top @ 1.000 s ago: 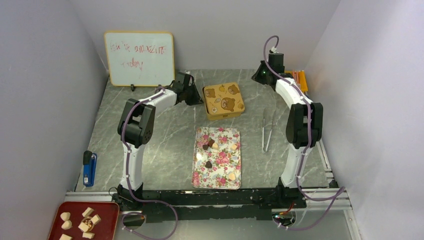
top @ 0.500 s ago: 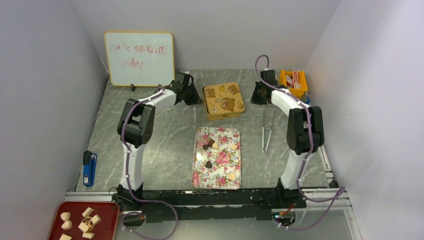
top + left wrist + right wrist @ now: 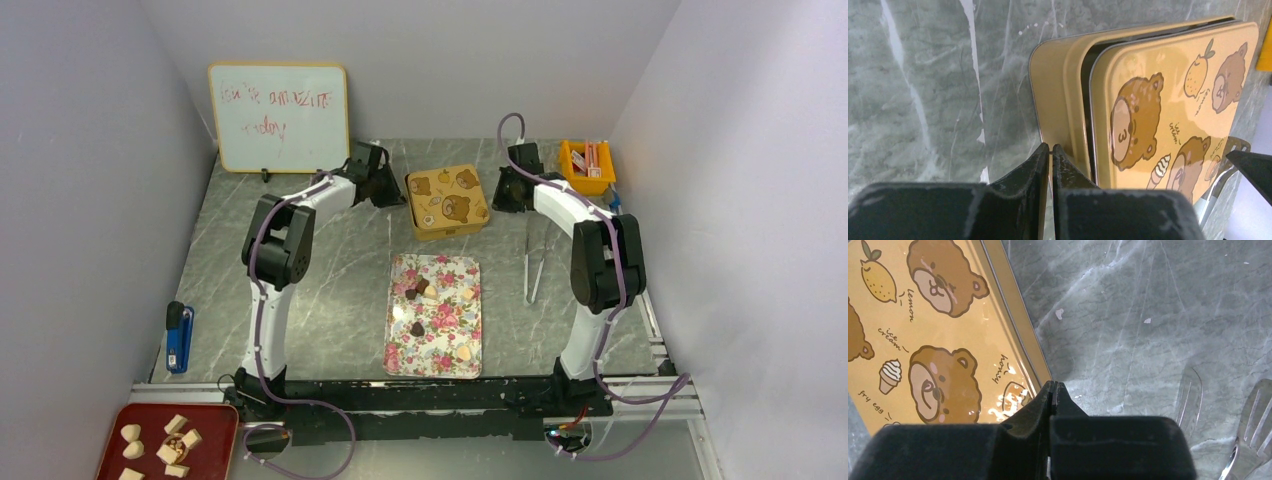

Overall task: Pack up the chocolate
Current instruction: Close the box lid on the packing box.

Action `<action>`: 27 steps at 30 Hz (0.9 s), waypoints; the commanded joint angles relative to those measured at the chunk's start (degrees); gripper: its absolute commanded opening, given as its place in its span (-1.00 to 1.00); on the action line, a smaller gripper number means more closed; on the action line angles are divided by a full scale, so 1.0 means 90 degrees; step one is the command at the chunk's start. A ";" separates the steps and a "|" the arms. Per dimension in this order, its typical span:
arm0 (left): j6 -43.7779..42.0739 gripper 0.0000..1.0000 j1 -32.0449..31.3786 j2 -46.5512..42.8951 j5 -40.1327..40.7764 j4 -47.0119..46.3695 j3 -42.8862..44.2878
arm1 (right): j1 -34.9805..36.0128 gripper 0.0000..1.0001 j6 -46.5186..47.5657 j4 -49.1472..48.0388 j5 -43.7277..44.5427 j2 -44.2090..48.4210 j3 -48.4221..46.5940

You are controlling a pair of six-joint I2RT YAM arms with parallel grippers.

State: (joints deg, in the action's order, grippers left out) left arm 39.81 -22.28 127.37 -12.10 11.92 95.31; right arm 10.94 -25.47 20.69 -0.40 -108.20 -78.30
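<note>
Table: floral tray in the centre, bear tin just beyond it, lid on. Left pincer clenched to a slit at tin's left edge, right pincer clenched tight at its right edge. Chocolate lies loose on the tray.

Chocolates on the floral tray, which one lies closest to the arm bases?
The tan chocolate alone by the floral tray's near right corner; the others lie farther back.
</note>
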 commanded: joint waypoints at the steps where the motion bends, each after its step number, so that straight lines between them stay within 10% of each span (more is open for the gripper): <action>1: -0.0105 -0.74 0.0034 0.0089 0.0034 0.0039 0.0386 | 0.0065 -1.00 0.0005 0.0045 0.0221 0.0119 0.0051; 27: -0.0178 -0.74 0.0083 0.0335 -0.0045 0.0149 0.0735 | 0.0493 -1.00 -0.0100 0.0208 0.0219 -0.0381 -0.0237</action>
State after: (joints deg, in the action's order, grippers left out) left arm 39.55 -21.69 129.38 -12.10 13.50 98.91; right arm 14.92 -25.96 22.17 1.06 -110.87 -77.06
